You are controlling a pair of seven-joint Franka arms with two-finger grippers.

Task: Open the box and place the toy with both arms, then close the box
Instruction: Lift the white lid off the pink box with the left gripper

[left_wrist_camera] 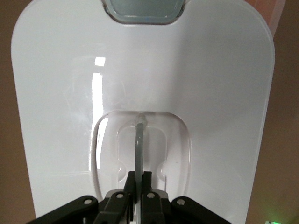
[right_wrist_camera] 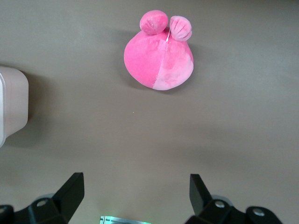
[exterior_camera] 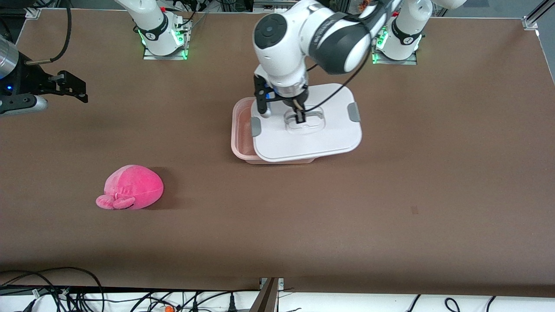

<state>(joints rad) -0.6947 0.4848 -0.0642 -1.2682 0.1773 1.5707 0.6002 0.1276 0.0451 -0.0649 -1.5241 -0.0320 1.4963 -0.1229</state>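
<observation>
The box [exterior_camera: 242,130] is a pale pink tub in the middle of the table. Its white lid [exterior_camera: 321,134] sits askew over it, shifted toward the left arm's end, so the tub's end toward the right arm is uncovered. My left gripper [exterior_camera: 300,116] is shut on the lid's grey centre handle [left_wrist_camera: 138,140], with the lid [left_wrist_camera: 210,93] spread below the left gripper [left_wrist_camera: 140,176]. The pink plush toy [exterior_camera: 132,187] lies on the table nearer to the front camera, toward the right arm's end. My right gripper [right_wrist_camera: 136,182] is open and empty, up over the table with the toy [right_wrist_camera: 159,58] in its view.
Grey clips [exterior_camera: 354,112] sit at the lid's two short ends. The right gripper [exterior_camera: 73,86] hangs high over the table top at the right arm's end. A corner of the box [right_wrist_camera: 11,107] shows in the right wrist view. Cables run along the table's front edge.
</observation>
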